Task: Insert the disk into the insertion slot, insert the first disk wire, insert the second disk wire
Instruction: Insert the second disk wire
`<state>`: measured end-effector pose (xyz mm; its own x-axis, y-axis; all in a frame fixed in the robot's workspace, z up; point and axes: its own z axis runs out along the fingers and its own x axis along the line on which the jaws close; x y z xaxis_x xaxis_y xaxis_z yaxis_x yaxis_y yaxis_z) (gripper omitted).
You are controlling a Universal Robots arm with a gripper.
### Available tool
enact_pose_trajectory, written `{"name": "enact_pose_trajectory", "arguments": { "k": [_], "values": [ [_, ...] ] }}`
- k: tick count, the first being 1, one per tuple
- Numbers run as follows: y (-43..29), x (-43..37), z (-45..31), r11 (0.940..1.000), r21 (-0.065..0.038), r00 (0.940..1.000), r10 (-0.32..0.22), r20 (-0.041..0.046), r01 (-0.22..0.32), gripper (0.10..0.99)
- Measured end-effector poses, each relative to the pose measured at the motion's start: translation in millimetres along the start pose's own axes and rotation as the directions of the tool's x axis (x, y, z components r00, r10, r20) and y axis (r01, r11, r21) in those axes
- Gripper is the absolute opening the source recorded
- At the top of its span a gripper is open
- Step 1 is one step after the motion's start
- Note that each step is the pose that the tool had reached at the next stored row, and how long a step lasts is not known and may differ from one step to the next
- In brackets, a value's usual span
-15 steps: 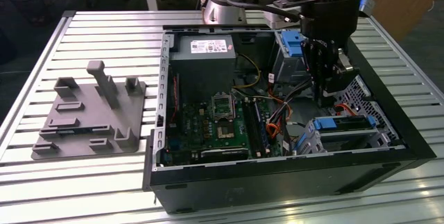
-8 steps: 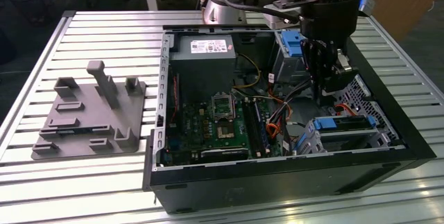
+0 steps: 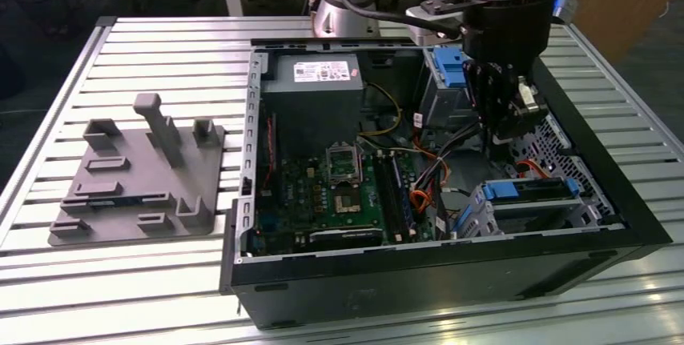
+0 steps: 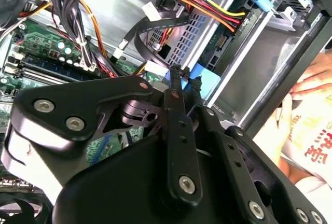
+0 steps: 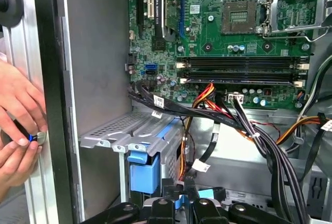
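Observation:
The disk (image 3: 537, 190), silver in its blue carrier, sits inside the insertion slot (image 3: 483, 218), the perforated cage (image 5: 122, 126) at the case's near right corner in the exterior view. A red-orange cable, the first disk wire (image 3: 527, 168), curves at the disk's far end. My gripper (image 3: 515, 130) hangs inside the case just beyond the disk. In both wrist views its fingers (image 4: 177, 81) are shut on the small blue plug (image 4: 205, 83) of the second disk wire, whose dark cable (image 4: 155, 27) loops toward the cage (image 4: 194, 35). The plug (image 5: 209, 194) is close to the carrier's blue handle (image 5: 143, 173).
A person's hands (image 5: 18, 117) hold a small dark thing with a blue part outside the case, beyond its wall. Thick black and coloured wire bundles (image 5: 244, 123) cross the motherboard (image 3: 336, 193). The grey power supply (image 3: 312, 73) and a bay with a blue latch (image 3: 450, 67) sit at the back. A grey fixture plate (image 3: 134, 181) lies outside.

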<state>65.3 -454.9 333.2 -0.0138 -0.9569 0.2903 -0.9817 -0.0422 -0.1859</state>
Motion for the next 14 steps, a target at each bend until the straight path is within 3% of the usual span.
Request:
{"name": "enact_pose_trajectory", "arguments": {
  "k": [11,14],
  "values": [
    [0.0,1.3,0.4,1.0,0.0,0.9999,0.003,0.0136,-0.003,0.204],
    [0.1,1.5,0.5,1.0,0.0,0.9999,0.003,0.0154,-0.003,0.141]
  ]
}}
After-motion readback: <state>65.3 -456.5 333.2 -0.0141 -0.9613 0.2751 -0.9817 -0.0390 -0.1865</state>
